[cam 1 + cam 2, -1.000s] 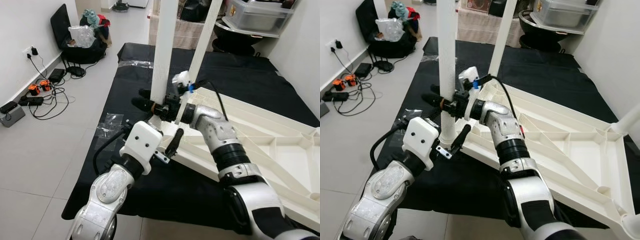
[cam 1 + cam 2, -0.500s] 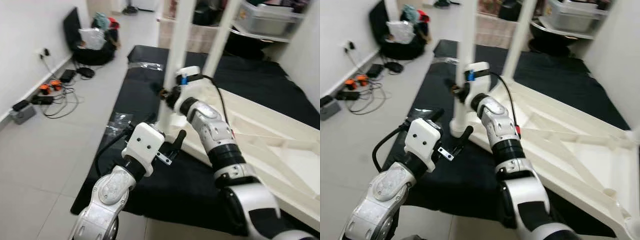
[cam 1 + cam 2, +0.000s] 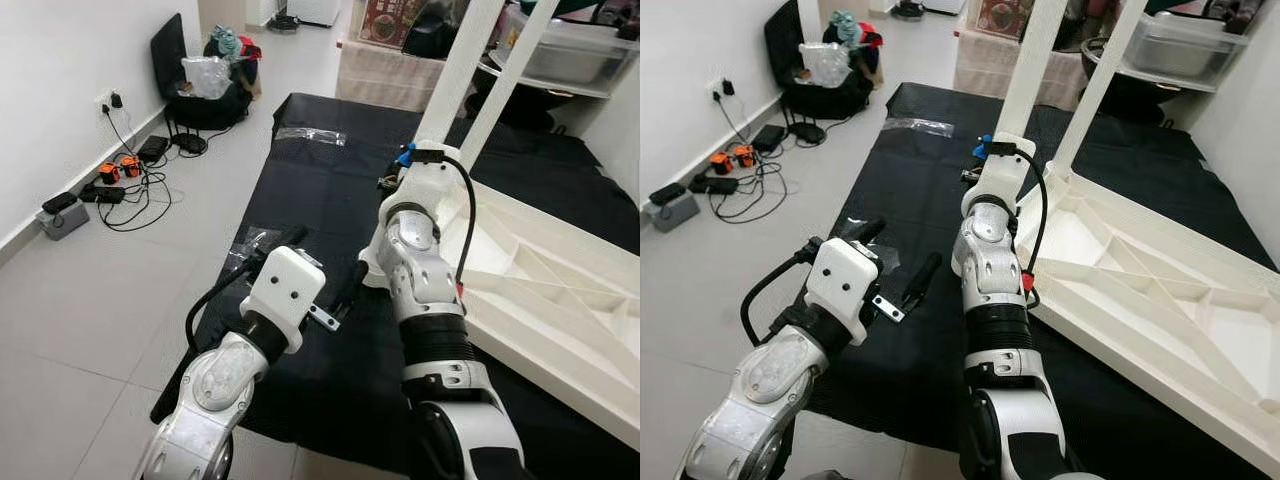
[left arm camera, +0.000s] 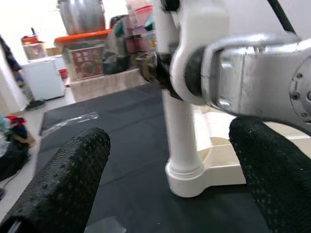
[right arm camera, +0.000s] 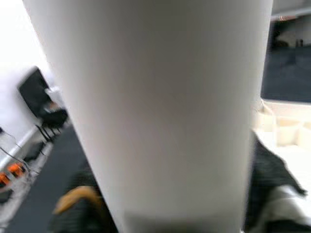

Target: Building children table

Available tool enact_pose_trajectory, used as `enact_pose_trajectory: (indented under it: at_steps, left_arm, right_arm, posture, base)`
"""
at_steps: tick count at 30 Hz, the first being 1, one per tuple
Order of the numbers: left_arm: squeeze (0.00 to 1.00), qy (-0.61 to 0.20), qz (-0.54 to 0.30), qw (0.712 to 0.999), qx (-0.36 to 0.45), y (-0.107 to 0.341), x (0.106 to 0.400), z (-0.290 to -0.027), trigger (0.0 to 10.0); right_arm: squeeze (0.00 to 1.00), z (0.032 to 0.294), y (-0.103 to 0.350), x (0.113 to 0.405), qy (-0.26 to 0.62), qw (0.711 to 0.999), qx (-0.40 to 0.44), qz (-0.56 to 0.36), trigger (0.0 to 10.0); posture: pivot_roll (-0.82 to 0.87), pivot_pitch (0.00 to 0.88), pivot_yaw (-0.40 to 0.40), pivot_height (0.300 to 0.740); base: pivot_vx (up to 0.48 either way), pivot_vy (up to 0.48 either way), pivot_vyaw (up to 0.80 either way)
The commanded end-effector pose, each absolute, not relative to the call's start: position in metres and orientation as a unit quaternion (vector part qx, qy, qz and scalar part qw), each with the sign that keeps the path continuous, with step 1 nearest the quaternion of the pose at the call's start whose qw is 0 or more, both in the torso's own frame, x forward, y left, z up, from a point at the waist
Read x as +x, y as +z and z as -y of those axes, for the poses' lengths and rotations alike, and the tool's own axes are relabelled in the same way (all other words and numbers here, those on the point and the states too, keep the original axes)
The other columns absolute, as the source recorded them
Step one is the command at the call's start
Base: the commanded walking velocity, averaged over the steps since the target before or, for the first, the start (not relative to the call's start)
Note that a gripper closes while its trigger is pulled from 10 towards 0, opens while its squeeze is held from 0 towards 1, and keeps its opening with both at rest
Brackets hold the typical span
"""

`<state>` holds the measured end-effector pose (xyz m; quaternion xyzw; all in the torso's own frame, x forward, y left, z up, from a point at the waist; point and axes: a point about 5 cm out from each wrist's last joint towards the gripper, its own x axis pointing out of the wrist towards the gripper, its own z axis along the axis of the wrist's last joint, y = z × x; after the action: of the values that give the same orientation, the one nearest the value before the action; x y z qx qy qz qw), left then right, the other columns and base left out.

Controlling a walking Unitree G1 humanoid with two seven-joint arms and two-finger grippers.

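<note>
Two upright white legs (image 3: 455,85) on one tabletop (image 3: 560,300)

We see a home room: tiled floor (image 3: 90,300), wall socket (image 3: 110,100) with cables, storage bins (image 3: 575,45), black mat (image 3: 320,180).

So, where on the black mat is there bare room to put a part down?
Bare black mat lies between the left pincer and the clear plastic strip, and behind the table legs. It is crowded at the upturned tabletop, where the right arm reaches.
</note>
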<state>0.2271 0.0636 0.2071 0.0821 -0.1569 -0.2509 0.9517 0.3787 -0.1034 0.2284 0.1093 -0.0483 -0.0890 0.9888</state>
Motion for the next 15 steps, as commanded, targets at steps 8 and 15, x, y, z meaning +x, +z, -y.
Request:
enact_pose_trajectory:
  at_steps: [8,15]
  left_arm:
    - [0.00,-0.257,0.159,0.949,0.087,0.206,0.225,-0.063,10.0]
    - [0.00,-0.257,0.161,0.949,0.085,0.207,0.227,-0.061,10.0]
  right_arm:
    - [0.00,0.103,0.256,0.387,0.029,0.989,0.110,0.090,10.0]
    - [0.00,0.092,0.236,0.374,0.423,0.899,0.117,0.017,10.0]
  posture:
    - [0.10,0.025,-0.113,0.740]
    - [0.09,0.027,-0.113,0.740]
  base:
    - [0.000,0.000,0.00]
    - [0.000,0.000,0.00]
